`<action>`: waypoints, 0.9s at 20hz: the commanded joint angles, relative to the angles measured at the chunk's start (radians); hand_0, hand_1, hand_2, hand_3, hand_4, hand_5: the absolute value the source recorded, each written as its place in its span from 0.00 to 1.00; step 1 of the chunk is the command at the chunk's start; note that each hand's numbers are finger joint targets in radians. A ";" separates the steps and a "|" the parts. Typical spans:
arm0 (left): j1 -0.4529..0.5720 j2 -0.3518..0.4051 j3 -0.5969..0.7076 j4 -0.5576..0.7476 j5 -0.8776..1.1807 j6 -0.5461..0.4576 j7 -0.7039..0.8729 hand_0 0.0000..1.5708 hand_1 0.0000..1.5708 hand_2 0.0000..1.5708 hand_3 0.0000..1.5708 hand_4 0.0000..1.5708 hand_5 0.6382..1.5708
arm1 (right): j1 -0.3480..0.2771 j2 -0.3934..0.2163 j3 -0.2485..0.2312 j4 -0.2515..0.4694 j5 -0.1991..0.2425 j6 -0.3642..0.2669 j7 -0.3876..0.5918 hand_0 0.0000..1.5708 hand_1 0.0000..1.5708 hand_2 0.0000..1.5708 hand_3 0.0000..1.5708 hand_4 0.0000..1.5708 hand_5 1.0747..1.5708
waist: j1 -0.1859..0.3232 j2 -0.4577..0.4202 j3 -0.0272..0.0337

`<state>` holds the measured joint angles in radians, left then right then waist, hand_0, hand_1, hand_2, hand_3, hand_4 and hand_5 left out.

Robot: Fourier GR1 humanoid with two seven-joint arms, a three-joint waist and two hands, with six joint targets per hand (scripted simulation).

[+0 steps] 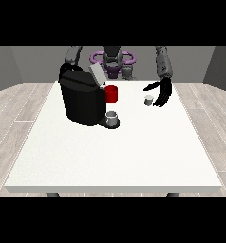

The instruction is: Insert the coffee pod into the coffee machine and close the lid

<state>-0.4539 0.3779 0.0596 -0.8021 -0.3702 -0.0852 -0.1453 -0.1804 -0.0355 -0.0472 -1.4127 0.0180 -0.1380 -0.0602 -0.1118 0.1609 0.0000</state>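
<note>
I see the coffee pod (148,99) standing on the table (115,156), just beside the spread, empty fingers of the hand at the view's right (163,93). The coffee machine (81,97) stands well apart with its lid (96,74) raised; the other hand is hidden behind it.

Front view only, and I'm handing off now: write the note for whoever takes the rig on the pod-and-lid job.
Hand at the view's right: open, fingers straight, just beside the coffee pod, not holding it.
Hand at the view's left: hidden behind the coffee machine; state unknown.
Pod stands on the white table, to the view's right of the machine. Machine lid is raised. The red pod holder is under the lid, and a grey cup sits at the machine's front.
Done: nothing yet.
Left: grasp pod, insert it, close lid.
</note>
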 commanded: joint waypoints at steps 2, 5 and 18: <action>-0.004 -0.001 -0.046 0.062 -0.101 0.066 -0.034 0.36 0.36 0.44 0.26 0.00 1.00 | -0.012 -0.001 0.011 0.007 0.015 -0.006 0.018 0.00 0.00 0.00 0.00 0.27 1.00 | -0.008 0.000 -0.0002; -0.056 0.017 -0.018 0.115 -0.117 0.093 -0.030 0.39 0.39 0.47 0.31 0.00 1.00 | 0.003 0.005 0.022 -0.018 -0.004 0.017 0.028 0.00 0.00 0.00 0.00 0.27 1.00 | -0.046 -0.002 -0.0003; -0.117 -0.020 -0.023 0.231 -0.237 0.289 -0.139 0.63 0.63 0.70 0.55 0.18 1.00 | -0.049 0.012 0.016 -0.015 0.002 -0.016 0.030 0.00 0.00 0.00 0.00 0.33 1.00 | -0.051 0.042 -0.0003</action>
<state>-0.5442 0.3679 0.0501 -0.6103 -0.5665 0.1645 -0.2799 -0.2173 -0.0258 -0.0321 -1.4243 0.0192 -0.1522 -0.0149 -0.1450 0.1777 0.0028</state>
